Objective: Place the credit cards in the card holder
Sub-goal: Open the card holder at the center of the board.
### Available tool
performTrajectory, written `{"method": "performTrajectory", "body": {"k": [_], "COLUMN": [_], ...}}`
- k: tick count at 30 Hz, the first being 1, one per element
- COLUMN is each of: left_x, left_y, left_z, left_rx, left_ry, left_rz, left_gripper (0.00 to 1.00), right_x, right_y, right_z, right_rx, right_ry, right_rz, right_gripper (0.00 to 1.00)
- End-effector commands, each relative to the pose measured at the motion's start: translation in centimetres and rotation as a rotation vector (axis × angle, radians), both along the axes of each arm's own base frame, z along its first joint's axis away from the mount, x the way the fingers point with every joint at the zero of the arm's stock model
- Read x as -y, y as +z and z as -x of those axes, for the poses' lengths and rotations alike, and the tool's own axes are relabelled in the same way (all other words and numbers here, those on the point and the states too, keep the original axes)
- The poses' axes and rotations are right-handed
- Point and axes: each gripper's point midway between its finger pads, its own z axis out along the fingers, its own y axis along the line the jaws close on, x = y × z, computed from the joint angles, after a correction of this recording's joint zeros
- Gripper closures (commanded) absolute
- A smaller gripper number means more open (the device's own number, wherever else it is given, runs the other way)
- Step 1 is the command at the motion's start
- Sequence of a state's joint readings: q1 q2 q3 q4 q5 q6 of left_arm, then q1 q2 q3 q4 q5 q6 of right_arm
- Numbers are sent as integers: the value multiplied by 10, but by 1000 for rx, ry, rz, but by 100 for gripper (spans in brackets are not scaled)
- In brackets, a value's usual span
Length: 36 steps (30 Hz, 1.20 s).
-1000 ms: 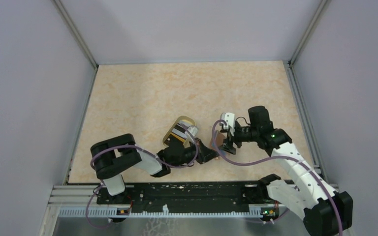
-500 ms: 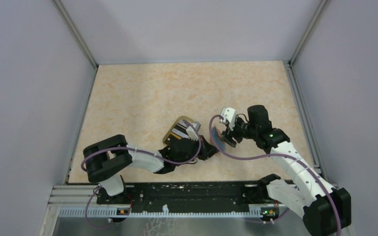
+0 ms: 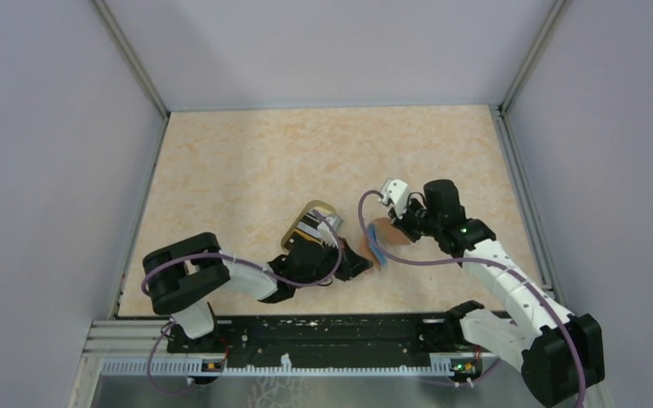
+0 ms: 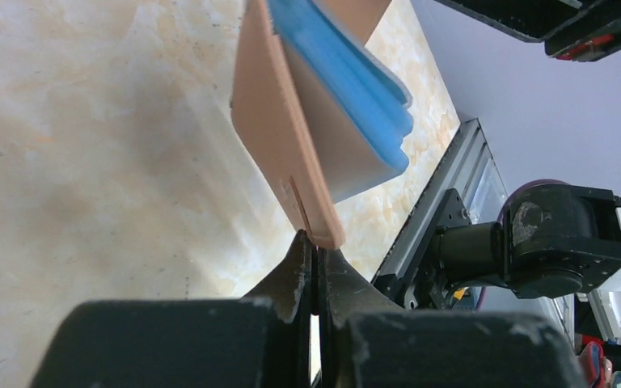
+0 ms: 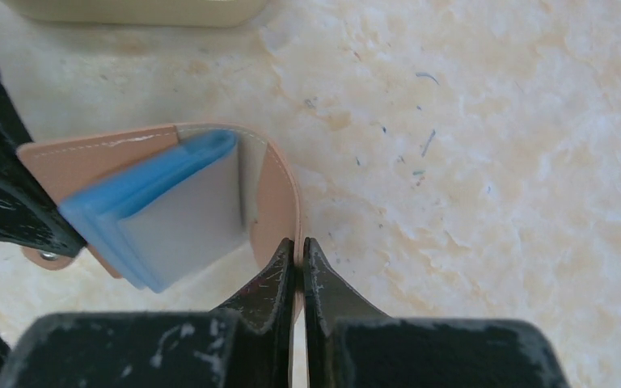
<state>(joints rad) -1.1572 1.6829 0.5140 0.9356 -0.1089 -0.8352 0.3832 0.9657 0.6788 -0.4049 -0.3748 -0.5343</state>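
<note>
The card holder (image 3: 380, 240) hangs between the two arms, spread open like a book and seemingly lifted off the table (image 3: 247, 170). The left gripper (image 4: 315, 246) has its fingers pressed together on a corner of one tan flap, by the tab. The right gripper (image 5: 297, 246) pinches the rim of the other flap. The holder looks light and soft — the leather curves where it is pulled, and the blue pockets (image 4: 348, 73) gape a little. Held only at thin edges, it could slip or twist. The credit cards (image 3: 313, 228) lie in the oval dish (image 3: 320, 204) near the left gripper. They look thin, stiff and smooth, so they are probably best taken by an edge — yet neither claw is free to fetch one.
</note>
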Motion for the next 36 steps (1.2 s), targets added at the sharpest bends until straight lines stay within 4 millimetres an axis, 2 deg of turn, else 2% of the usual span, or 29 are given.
{"method": "performTrajectory", "body": {"k": [1, 5, 7, 11, 13, 15, 19, 20, 24, 28, 30, 33, 34, 36], "left_x": [-1, 10, 17, 22, 21, 20, 28, 30, 38, 38, 37, 35, 35, 35], "left_y": [13, 2, -2, -7, -14, -20, -31, -38, -49, -55, -57, -58, -58, -56], "left_z": [-2, 5, 11, 14, 5, -13, -36, -38, -43, -41, -40, -39, -38, -36], "left_rx": [9, -37, -55, -87, -111, -130, -175, -186, -211, -222, -222, -218, -214, -210], "left_ry": [-50, -145, -199, -244, -224, -173, -144, -143, -148, -159, -164, -177, -184, -196], "left_rz": [58, 13, -2, -5, -23, -39, -41, -57, -84, -95, -99, -103, -102, -95], "left_gripper": [100, 100, 100, 100, 100, 100, 100, 100, 100, 100, 100, 100, 100, 100], "right_x": [28, 51, 63, 73, 71, 67, 61, 61, 38, 9, -4, -23, -26, -26], "right_y": [2, -24, -29, -33, -36, -36, -21, -15, 17, 40, 44, 40, 37, 26], "right_z": [-33, -44, -51, -57, -56, -55, -56, -56, -44, -15, 3, 32, 37, 37], "right_rx": [53, 12, 19, 26, 6, -10, 6, 14, 44, 72, 57, -14, -41, -92], "right_ry": [-171, -266, -326, -400, -398, -396, -399, -401, -292, -70, 44, 226, 253, 253], "right_rz": [115, 251, 298, 322, 306, 281, 206, 178, 10, -95, -138, -187, -193, -183], "right_gripper": [100, 100, 100, 80, 67, 58, 49, 48, 48, 49, 50, 53, 54, 63]}}
